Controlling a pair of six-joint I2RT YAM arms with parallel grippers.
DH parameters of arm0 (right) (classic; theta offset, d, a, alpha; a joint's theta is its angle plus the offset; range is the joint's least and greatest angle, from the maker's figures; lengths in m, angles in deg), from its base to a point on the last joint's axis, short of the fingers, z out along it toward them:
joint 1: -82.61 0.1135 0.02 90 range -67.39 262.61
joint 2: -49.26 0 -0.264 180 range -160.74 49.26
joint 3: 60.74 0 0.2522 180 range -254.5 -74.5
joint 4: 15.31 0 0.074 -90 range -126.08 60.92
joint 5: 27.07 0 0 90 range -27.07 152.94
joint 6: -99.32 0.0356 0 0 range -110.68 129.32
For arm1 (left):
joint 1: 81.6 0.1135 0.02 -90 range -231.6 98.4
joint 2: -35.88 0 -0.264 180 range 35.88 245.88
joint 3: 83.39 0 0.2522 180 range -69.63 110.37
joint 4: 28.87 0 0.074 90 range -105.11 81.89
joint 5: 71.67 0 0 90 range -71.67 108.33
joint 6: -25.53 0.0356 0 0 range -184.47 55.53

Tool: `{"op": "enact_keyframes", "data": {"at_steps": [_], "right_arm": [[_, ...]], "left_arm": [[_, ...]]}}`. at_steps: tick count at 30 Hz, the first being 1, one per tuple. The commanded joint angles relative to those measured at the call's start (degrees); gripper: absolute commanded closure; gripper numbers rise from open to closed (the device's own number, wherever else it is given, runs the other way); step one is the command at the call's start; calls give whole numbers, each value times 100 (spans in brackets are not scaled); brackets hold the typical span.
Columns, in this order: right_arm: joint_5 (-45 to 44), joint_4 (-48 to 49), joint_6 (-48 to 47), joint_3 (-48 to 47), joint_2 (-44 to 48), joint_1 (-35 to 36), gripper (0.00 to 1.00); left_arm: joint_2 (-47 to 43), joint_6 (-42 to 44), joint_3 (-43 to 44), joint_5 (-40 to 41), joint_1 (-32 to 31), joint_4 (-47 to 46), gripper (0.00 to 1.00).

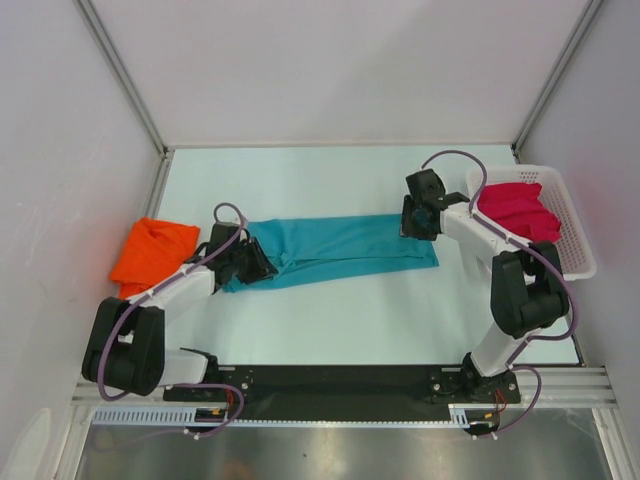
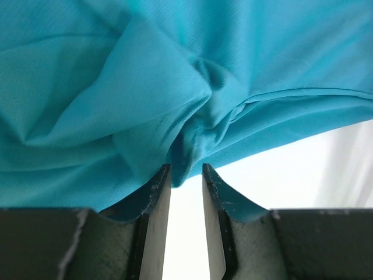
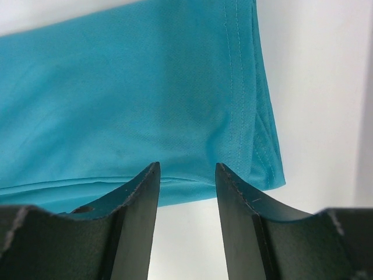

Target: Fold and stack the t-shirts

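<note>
The teal t-shirt (image 1: 340, 248), a smooth fine-knit cloth, lies folded into a long narrow band across the middle of the white worktop (image 1: 330, 180). Its right end is flat and square-cut, edged with two parallel rows of stitching, and its left end is gathered into soft rumpled folds. The left hand (image 2: 186, 168) sits at that bunched end, released, its dark fingers (image 2: 158, 192) only narrowly parted, with a pointed tuck of cloth just at the tips and bare worktop showing through the gap. The right hand (image 3: 187, 166) hangs over the flat end, released and wider apart, gripping nothing. The orange t-shirt (image 1: 152, 252) lies crumpled at the worktop's left edge. The magenta t-shirt (image 1: 518, 208) is heaped in the white slotted plastic basket (image 1: 575, 235) at the right.
</note>
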Motion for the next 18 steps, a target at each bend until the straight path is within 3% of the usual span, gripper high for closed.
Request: {"op": "enact_keyframes", "data": {"at_steps": [1, 4, 10, 18], "right_arm": [[-85, 83, -35, -216, -89, 59, 52], [-103, 57, -44, -251, -89, 86, 52], [-226, -13, -97, -233, -54, 95, 52], [-226, -22, -141, -224, -107, 95, 52]], "left_arm": [[-290, 24, -5, 403, -37, 111, 66], [-203, 111, 328, 562, -37, 278, 64], [166, 252, 865, 931, -37, 481, 46], [509, 340, 919, 1142, -37, 490, 43]]}}
